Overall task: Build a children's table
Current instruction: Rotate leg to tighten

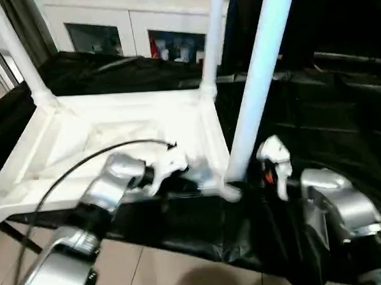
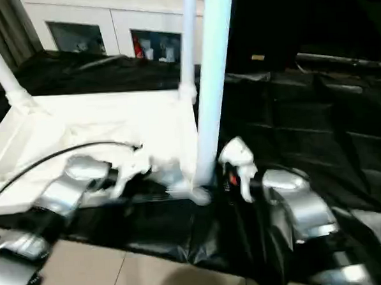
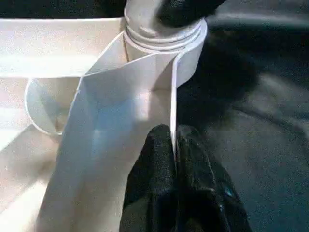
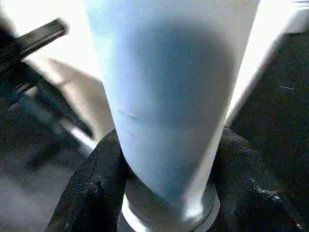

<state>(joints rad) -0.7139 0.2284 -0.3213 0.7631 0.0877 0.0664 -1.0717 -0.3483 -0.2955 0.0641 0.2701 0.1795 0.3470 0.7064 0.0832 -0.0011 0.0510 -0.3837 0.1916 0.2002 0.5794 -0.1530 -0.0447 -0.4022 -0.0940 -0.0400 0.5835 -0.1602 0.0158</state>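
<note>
right pincer (image 4: 166,193) around upright leg (image 1: 257,81)

A black-draped bench (image 1: 329,109) carries the upturned white table top (image 1: 113,130).

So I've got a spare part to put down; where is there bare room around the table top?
Free: the black cloth to the right of the table top, past the near leg, and the ribbed middle of the top between the far legs and the left hand. Crowded: the near right corner, where both hands meet, the right hand at the near leg's base.
</note>
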